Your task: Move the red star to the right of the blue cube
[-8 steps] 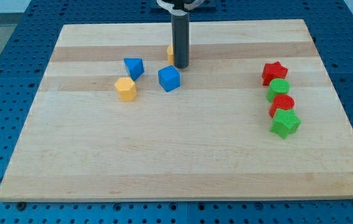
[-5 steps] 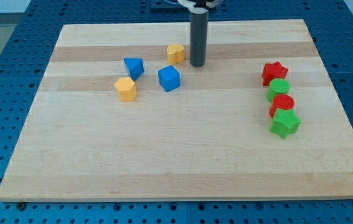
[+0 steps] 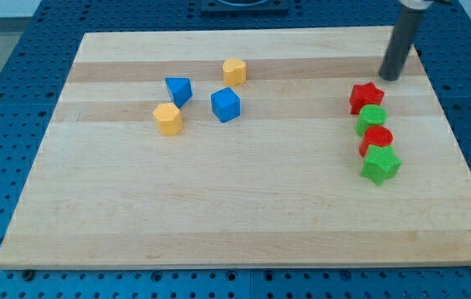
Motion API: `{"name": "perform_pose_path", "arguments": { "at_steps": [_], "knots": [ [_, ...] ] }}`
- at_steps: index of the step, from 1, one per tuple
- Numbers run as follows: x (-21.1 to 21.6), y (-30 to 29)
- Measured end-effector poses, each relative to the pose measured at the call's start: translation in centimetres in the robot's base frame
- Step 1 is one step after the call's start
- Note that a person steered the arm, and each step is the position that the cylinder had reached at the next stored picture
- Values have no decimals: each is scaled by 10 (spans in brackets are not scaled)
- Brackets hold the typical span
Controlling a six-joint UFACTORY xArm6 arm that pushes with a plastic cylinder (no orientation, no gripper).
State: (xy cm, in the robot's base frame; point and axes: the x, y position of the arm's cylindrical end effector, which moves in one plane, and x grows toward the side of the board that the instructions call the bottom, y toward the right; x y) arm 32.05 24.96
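Note:
The red star (image 3: 365,96) lies at the view's right, at the top of a column of blocks. The blue cube (image 3: 226,105) sits left of the board's middle, far to the star's left. My tip (image 3: 392,77) stands just above and to the right of the red star, a small gap apart from it. The rod rises out of the view's top.
Below the red star, touching in a column, are a green round block (image 3: 371,120), a red round block (image 3: 376,139) and a green star (image 3: 380,164). A blue wedge-like block (image 3: 179,90), a yellow hexagon (image 3: 168,119) and a yellow block (image 3: 234,71) surround the blue cube. The wooden board (image 3: 243,208) lies on a blue pegboard.
My tip has moved from beside the yellow block at the upper middle far to the view's right, up to the red star. No block has moved.

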Motion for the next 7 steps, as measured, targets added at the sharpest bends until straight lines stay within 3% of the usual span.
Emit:
{"name": "perform_pose_path", "arguments": {
  "at_steps": [4,7],
  "knots": [
    [73,17],
    [71,-25]
  ]
}}
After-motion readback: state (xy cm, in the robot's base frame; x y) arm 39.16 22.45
